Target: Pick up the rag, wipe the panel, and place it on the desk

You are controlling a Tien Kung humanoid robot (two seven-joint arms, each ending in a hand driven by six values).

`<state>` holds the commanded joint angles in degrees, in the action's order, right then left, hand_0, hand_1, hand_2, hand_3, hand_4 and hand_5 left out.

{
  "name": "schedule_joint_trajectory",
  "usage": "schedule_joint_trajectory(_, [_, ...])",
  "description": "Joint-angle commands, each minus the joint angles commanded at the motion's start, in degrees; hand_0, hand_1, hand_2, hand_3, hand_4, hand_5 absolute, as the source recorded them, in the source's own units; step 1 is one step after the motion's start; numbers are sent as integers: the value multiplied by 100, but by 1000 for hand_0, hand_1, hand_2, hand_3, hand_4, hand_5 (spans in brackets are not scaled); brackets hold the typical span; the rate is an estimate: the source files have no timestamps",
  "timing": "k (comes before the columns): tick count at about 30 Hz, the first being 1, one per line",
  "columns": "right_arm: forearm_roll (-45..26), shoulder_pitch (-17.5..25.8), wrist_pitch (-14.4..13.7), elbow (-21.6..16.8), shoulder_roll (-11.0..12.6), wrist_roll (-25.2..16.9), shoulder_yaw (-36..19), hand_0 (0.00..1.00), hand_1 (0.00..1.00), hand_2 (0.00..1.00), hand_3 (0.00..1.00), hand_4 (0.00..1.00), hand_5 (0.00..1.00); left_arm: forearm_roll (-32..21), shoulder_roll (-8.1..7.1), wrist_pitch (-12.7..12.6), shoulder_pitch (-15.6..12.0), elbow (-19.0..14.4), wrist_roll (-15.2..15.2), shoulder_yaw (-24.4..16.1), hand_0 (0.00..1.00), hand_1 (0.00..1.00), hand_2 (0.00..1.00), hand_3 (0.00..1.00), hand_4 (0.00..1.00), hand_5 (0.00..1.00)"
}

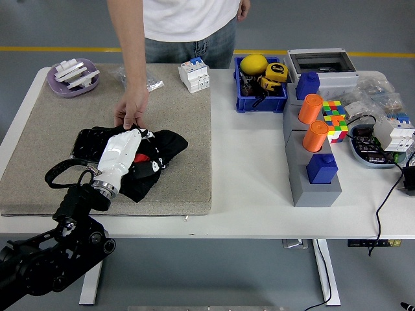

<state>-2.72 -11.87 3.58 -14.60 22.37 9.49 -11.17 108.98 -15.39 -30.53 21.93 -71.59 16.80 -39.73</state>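
A black rag [163, 146] with small white and red marks lies bunched on the beige mat [188, 110], over the right end of a flat black panel [87, 141]. My left hand [134, 153], in its white shell, reaches in from the lower left and is shut on the rag, pressing it against the panel. Only the panel's left part shows; the rag and my hand cover the other end. A person at the far side rests a hand [131, 111] on the panel's far edge. My right hand is out of view.
On the mat's far side are a purple dish [73, 79] and a white breaker [194, 73]. To the right stand a blue bin [260, 92], a grey stand [312, 170] with orange and blue pegs, a colour cube [334, 120] and cabled parts.
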Motion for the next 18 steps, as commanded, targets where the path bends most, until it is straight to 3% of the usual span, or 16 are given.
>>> schedule_joint_trajectory(6, [-45,-7,4,-1,-15,-13,33,711,676,693,638,998,555,-1,-26,-22,29,127,23,-93,268,172,432,404,185,2])
schedule_joint_trajectory(18, [-72,-2,7,-1,-17,-15,45,711,676,693,637,998,555,-133,-284,-34,104,639,-12,-511,270,173,433,405,184,2])
